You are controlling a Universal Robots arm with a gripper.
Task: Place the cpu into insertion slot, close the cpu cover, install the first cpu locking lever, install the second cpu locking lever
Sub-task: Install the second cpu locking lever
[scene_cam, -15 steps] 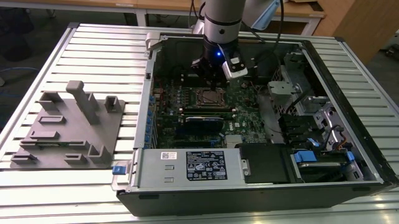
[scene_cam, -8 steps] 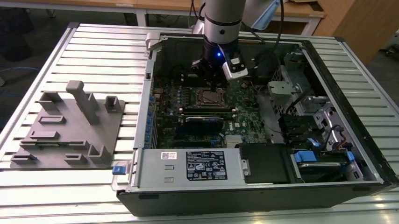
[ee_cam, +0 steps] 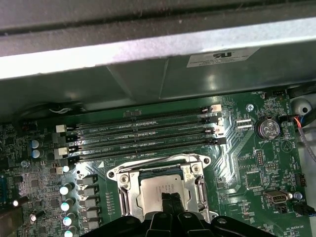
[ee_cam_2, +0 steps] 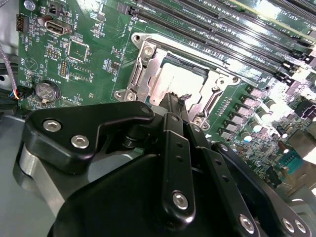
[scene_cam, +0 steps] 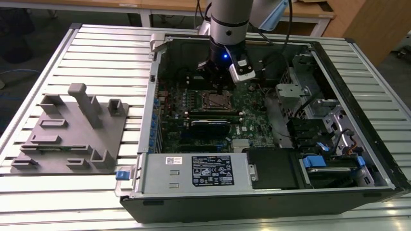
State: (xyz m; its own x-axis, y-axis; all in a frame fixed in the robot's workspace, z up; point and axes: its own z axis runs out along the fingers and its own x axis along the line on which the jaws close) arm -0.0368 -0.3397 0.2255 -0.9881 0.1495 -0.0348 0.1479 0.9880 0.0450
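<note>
The cpu (ee_cam: 157,190), square with a pale silvery top, lies flat in the insertion slot (ee_cam: 157,160), set into the green board (ee_cam: 247,158). The cpu cover (ee_cam: 129,192), a silvery metal frame, lies flat around it, chip showing through its window.

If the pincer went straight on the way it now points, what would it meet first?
Most likely the flat silvery-grey square chip, seated in its metal-rimmed socket on the green circuit board: in the first wrist view the pincer points directly at it. How close is unclear.
</note>
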